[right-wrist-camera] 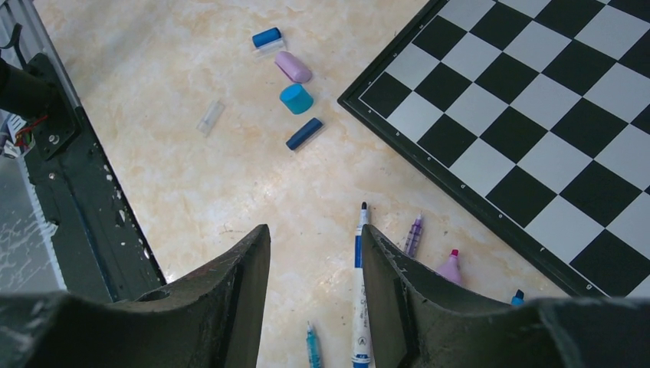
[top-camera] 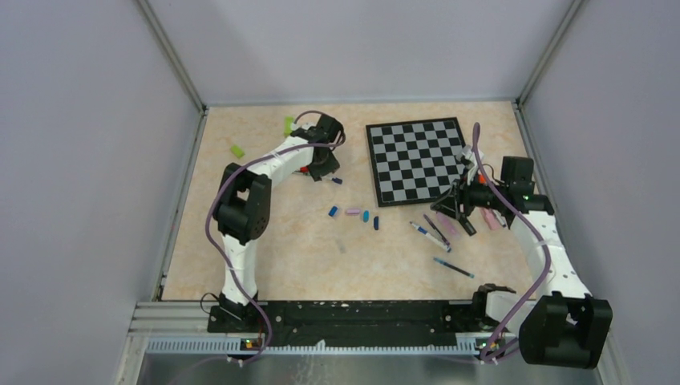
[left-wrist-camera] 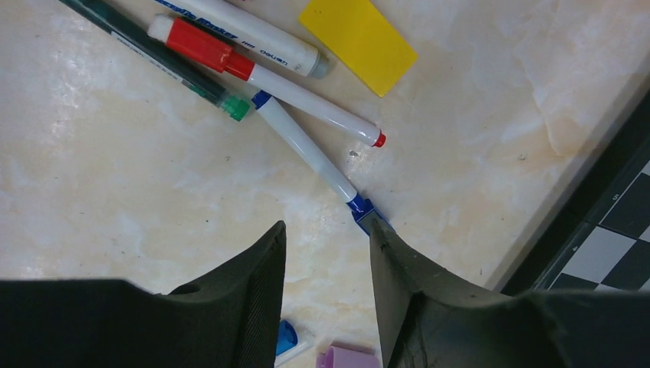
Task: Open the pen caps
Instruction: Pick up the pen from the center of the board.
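Observation:
My left gripper (left-wrist-camera: 326, 224) is open and empty, low over a cluster of pens at the table's back. A white pen (left-wrist-camera: 306, 149) with a blue cap (left-wrist-camera: 359, 207) lies just ahead, the cap below the right fingertip (left-wrist-camera: 377, 230). Beside it are a red-capped pen (left-wrist-camera: 201, 44), a dark green pen (left-wrist-camera: 161, 61) and a white marker (left-wrist-camera: 253, 31). My right gripper (right-wrist-camera: 315, 228) is open and holds nothing, with an uncapped white pen (right-wrist-camera: 360, 299) lying below its right finger. Loose pen caps lie mid-table: blue (right-wrist-camera: 267, 37), lilac (right-wrist-camera: 293, 67), cyan (right-wrist-camera: 296, 98), dark blue (right-wrist-camera: 304, 133).
A chessboard (top-camera: 417, 160) lies at the back right, between the two grippers. A yellow block (left-wrist-camera: 356, 42) sits by the pen cluster and green blocks (top-camera: 237, 150) lie at the back left. A purple pen (right-wrist-camera: 414, 234), a pink highlighter (right-wrist-camera: 450, 267) and a teal pen (right-wrist-camera: 312, 345) lie near my right gripper.

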Robot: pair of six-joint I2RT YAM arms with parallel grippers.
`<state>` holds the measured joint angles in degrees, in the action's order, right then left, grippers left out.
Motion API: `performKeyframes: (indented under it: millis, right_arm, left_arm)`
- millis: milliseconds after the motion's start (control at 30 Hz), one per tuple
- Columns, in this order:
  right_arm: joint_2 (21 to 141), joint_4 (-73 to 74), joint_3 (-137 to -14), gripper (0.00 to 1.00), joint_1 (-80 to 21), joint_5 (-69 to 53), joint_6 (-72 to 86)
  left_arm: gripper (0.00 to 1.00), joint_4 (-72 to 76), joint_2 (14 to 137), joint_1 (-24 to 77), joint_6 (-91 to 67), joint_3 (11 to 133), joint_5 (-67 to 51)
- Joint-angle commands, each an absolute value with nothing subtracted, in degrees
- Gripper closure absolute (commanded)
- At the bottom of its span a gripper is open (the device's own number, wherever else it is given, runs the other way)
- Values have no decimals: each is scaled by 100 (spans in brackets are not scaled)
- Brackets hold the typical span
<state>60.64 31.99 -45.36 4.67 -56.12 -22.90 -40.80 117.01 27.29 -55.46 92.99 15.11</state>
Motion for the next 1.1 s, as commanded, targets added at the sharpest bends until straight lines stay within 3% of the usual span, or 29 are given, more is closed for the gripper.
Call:
performKeyframes:
  millis: [0,567,1067]
  right_arm:
    - [6081,2992,-4518,54,475,-5606,-2304]
    - [6173,3033,-4492,54,475,-5520,-2390]
    - [6179,3037,-4474,54,475,-5440,-2430]
  left_arm:
    - [53,-4237,11865,2803,-5620,9593,1616]
    - [61,-4584,12541,2786,-5528,10260,1808]
    - [62,-4631,12741,2760,-5518,10336,1683]
